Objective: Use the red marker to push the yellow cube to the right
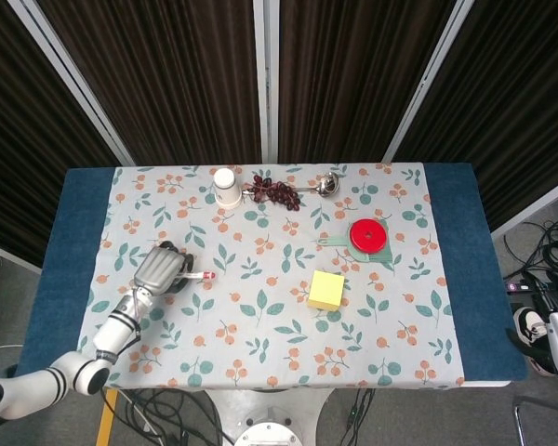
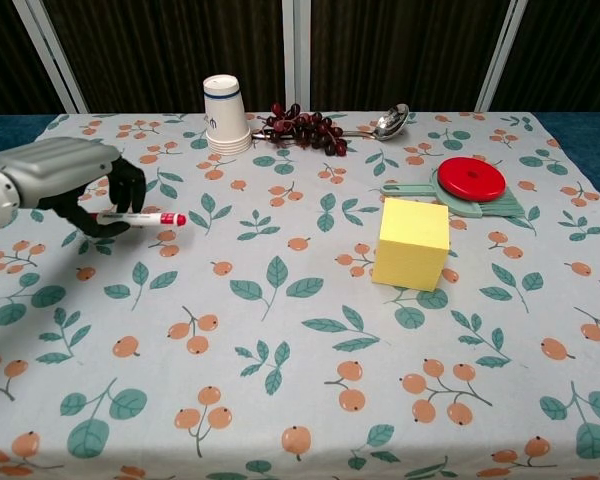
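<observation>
Marker held in left hand, fingers closed around it, well left of yellow cube.
Push apparently complete; next: set marker down.

Readable text: we find none in either view
Paper cup: we see a dark band near its upturned base; no lettering that we can read
Red marker: we make out a white barrel with a red cap; any print on it is too small for us to read
Yellow cube: we see plain faces; no label
Red disc: we see no marking on it
</observation>
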Robot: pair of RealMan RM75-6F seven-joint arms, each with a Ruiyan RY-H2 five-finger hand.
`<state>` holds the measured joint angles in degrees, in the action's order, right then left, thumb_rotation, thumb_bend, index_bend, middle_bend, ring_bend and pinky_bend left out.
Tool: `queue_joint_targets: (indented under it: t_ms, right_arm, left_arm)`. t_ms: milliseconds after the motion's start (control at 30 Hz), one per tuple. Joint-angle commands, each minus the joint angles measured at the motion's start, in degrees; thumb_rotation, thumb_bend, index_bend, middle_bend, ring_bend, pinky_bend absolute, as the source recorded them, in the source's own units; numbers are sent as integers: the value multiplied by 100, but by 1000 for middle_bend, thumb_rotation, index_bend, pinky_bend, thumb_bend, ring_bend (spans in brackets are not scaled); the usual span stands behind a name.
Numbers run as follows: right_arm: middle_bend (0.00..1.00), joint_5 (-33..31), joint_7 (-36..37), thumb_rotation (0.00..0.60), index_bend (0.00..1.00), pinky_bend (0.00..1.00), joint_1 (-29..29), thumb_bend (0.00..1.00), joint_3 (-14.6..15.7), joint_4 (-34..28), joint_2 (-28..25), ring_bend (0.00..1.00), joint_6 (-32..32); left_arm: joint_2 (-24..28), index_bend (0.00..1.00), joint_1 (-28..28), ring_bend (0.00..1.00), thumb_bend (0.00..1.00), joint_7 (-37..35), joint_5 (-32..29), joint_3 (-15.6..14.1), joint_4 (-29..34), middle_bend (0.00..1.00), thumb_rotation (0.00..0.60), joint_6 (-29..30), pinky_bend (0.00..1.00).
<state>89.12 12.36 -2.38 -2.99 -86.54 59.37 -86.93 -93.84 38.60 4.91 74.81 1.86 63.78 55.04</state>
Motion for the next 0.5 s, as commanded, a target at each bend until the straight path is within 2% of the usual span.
queue_joint_targets:
  t_ms: [33, 167, 267, 367, 500]
  right_arm:
    - [210, 18, -41, 600, 75, 122, -28, 121, -4, -38, -3, 26, 20]
    - [210, 19, -97, 600, 75, 122, -52, 122, -11, -106, -19, 26, 33]
    - [210, 2, -117, 600, 75, 122, -55, 122, -21, -145, -40, 26, 26]
    - [211, -36, -99, 600, 75, 122, -63, 122, -33, -163, -62, 26, 47]
    - [210, -107, 13, 600, 75, 122, -119, 124, -38, -102, -85, 26, 191]
  left_arm:
    - [54, 562, -89, 436, 423, -31, 0, -56, 72, 622, 600, -40, 273]
    - [138, 421, -129, 361, 416, 69, -75, 21, 391, 491, 600, -44, 273]
    - [259, 281, -144, 259, 398, 282, -185, 78, 681, 357, 600, -62, 273]
    - [448, 230, -244, 215, 382, 398, -273, 153, 997, 301, 600, 101, 274]
    - [852, 226, -539, 211, 371, 508, -353, 296, 1321, 292, 600, 683, 271]
